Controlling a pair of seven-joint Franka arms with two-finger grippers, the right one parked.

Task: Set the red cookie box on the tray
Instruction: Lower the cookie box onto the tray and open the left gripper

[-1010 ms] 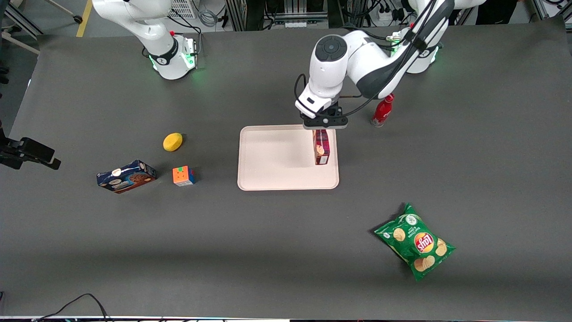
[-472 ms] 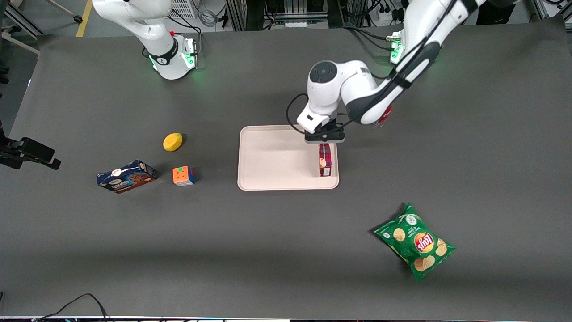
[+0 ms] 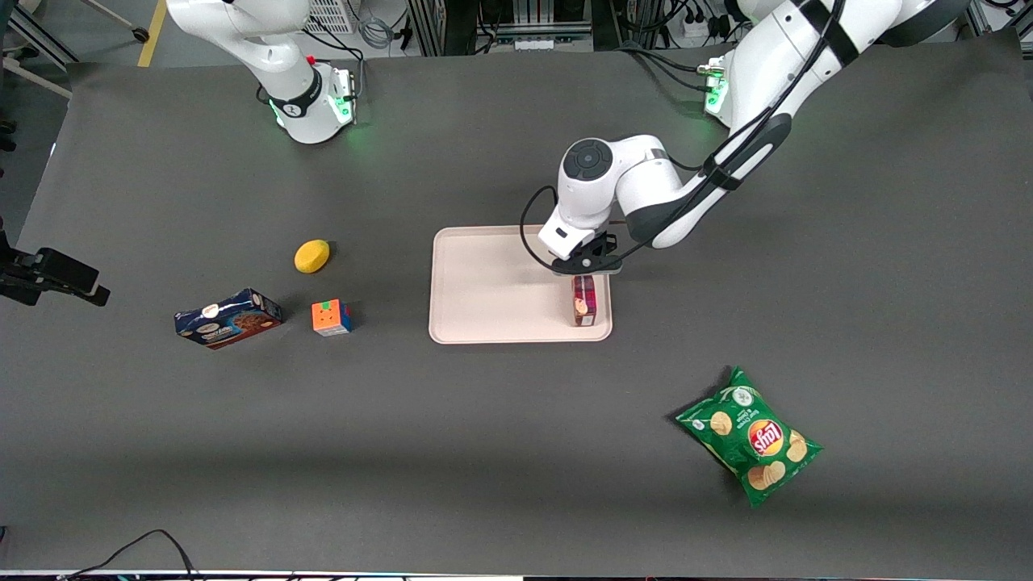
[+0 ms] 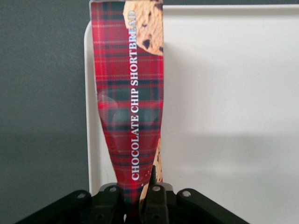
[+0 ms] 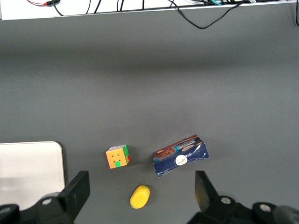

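Lower now than a second ago, the gripper (image 3: 587,271) squeezes the top end of the light, squashy red cookie box (image 3: 584,303), standing at the tray (image 3: 484,282) edge.

Long, slim red cookie box (image 3: 584,300), dark-red plaid lettered "CHOCOLATE CHIP SHORTBREAD" with cookie pictures, upright on its end on the tray (image 3: 492,282), close to the rim toward the working arm's end, near the corner nearer the front camera. Pinched at its upper end in the hand (image 3: 587,266). Tray large, flat, pale pinkish-cream, rounded corners, low raised rim, lying mid-table.
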